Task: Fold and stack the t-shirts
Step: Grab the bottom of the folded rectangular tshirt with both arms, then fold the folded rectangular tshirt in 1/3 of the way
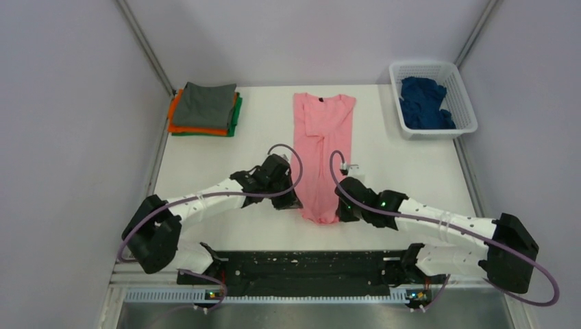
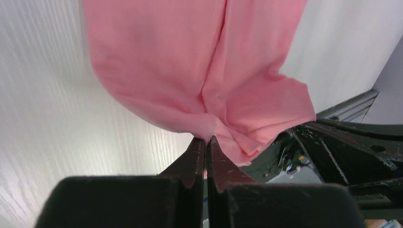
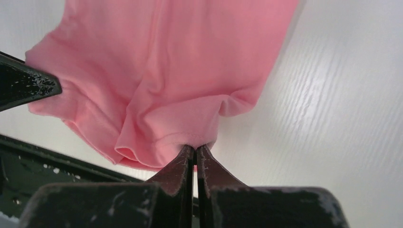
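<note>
A light pink t-shirt [image 1: 322, 154] lies lengthwise down the middle of the table, folded into a narrow strip, collar at the far end. My left gripper [image 1: 296, 203] is shut on its near left hem corner [image 2: 202, 128]. At the near right hem corner [image 3: 199, 137] my right gripper [image 1: 340, 209] is shut on the cloth too. A folded stack sits at the far left: grey t-shirt [image 1: 205, 104] on top, orange t-shirt [image 1: 177, 118] below it, green t-shirt [image 1: 236, 115] at the bottom. A dark navy blue t-shirt [image 1: 425, 103] lies crumpled in the basket.
A white plastic lattice basket [image 1: 458, 82] stands at the far right corner. A black rail [image 1: 301, 264] runs along the near edge between the arm bases. Grey walls close in on both sides.
</note>
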